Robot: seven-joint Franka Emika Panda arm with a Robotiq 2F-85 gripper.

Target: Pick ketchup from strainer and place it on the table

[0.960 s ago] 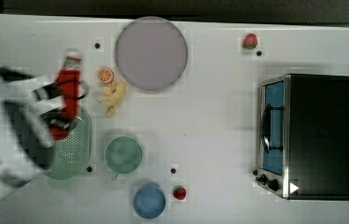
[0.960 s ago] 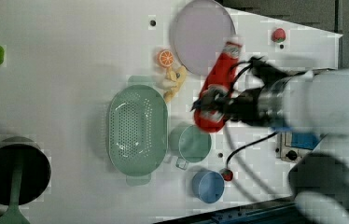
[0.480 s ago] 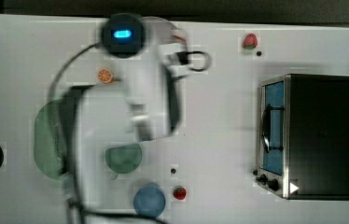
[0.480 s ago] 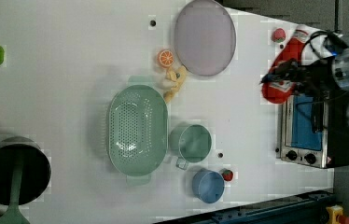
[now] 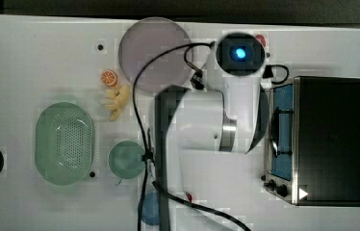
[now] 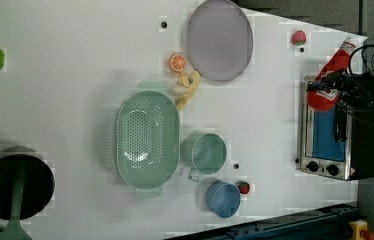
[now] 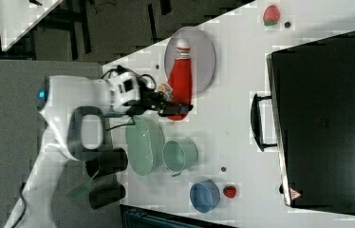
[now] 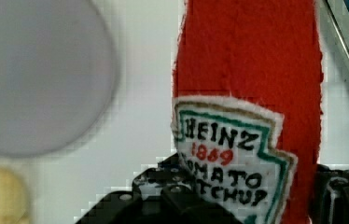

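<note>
The ketchup, a red bottle with a white cap and a labelled body, hangs in the air with my gripper shut on its lower half. In the right view the ketchup points cap-first over the plate, with the gripper at its base. The wrist view has the ketchup between the black fingers, over white table between the purple plate and the oven's edge. The pale green strainer lies with nothing in it on the table. In the top view the arm covers the bottle, and the strainer sits at the top view's left.
A toaster oven stands at the left view's right, close beside the gripper. A purple plate, orange slice, yellow fruit, teal cup, blue cup and two strawberries lie about. A black pot sits far left.
The arm has swung away from the strainer with the ketchup in its grip, across the plate toward the toaster oven. The strainer is left uncovered.
</note>
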